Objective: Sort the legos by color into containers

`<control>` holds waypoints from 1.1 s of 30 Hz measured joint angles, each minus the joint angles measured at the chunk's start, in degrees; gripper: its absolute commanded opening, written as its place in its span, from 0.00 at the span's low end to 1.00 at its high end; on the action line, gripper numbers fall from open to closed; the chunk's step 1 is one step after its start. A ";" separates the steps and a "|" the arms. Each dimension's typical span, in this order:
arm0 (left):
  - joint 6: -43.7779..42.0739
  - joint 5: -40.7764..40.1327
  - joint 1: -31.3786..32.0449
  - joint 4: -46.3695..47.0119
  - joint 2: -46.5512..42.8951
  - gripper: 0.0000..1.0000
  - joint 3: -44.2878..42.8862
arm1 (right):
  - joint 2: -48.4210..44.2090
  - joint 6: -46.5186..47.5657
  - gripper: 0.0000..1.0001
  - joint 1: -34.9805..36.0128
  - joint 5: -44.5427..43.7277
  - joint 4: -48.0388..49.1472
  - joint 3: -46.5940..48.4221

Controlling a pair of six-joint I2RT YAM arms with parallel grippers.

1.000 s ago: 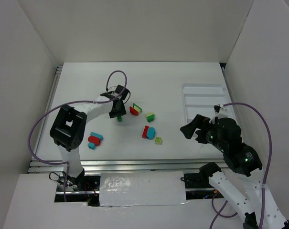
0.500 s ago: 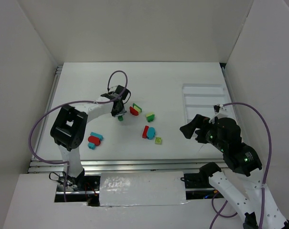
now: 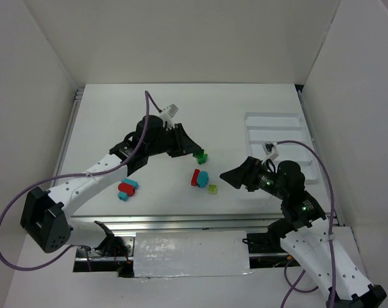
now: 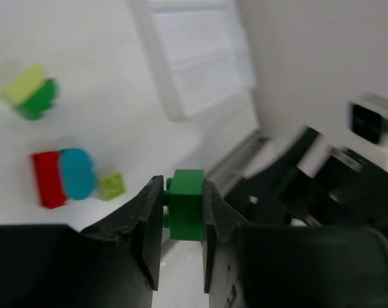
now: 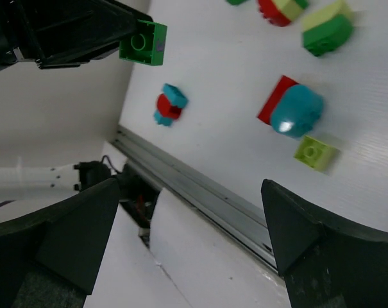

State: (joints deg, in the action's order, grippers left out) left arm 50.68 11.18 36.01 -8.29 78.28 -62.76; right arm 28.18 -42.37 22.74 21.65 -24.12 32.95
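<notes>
1. Left claw is clamped on one dark green brick, with one finger on each side face.
2. The brick is a small, glossy, boxy block, plain green all over. In the left wrist view a stud nub pokes out toward the left finger. In the right wrist view its near face shows a round feature; can't tell if that's a stud or a socket.
3. The brick is held off the table, over the middle area. It sticks out past the fingertips.
4. Right claw has its jaws spread wide with nothing between them. It hangs above the table's near right part, beside the tray.
5. The tray is white with long narrow slots split by low ridges. It sits at the right side, well apart from the held brick.
6. Loose on the table:
   - a red-and-cyan pair, the two touching
   - a small yellow-green brick just beside that pair
   - a green brick with a yellow-green top farther back
   - a red-and-cyan cluster toward the left, near the front edge
7. The left wrist view is motion-blurred, so the loose bricks' studs are not readable there.
</notes>
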 measured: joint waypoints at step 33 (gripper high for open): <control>9.51 29.18 6.60 37.00 -7.82 0.00 8.81 | 3.58 -15.32 0.69 0.11 24.02 41.75 -3.43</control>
State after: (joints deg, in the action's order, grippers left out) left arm 60.18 40.36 42.61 28.71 70.46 -53.95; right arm 31.77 -57.69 22.85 45.67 17.63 29.52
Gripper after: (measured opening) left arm 0.342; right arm 0.720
